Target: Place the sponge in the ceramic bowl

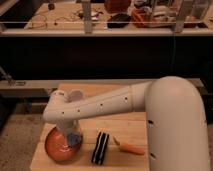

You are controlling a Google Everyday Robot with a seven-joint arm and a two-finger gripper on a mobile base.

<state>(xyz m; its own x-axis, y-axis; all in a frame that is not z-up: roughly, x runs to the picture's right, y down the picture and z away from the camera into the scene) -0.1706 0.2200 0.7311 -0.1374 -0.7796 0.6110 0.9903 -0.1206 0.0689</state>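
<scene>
The orange-red ceramic bowl point(56, 148) sits at the front left of the wooden table point(125, 125). My white arm reaches from the right across the table and bends down over the bowl. My gripper point(71, 135) hangs at the bowl's right rim. The small blue sponge point(74, 140) shows just under the gripper, over the bowl's right inner edge. I cannot tell whether the sponge is still gripped or resting in the bowl.
A long black block with white stripes point(101, 148) lies just right of the bowl. An orange carrot-like item point(131, 148) lies further right. Behind the table runs a dark counter with a cluttered workbench point(115, 20) beyond.
</scene>
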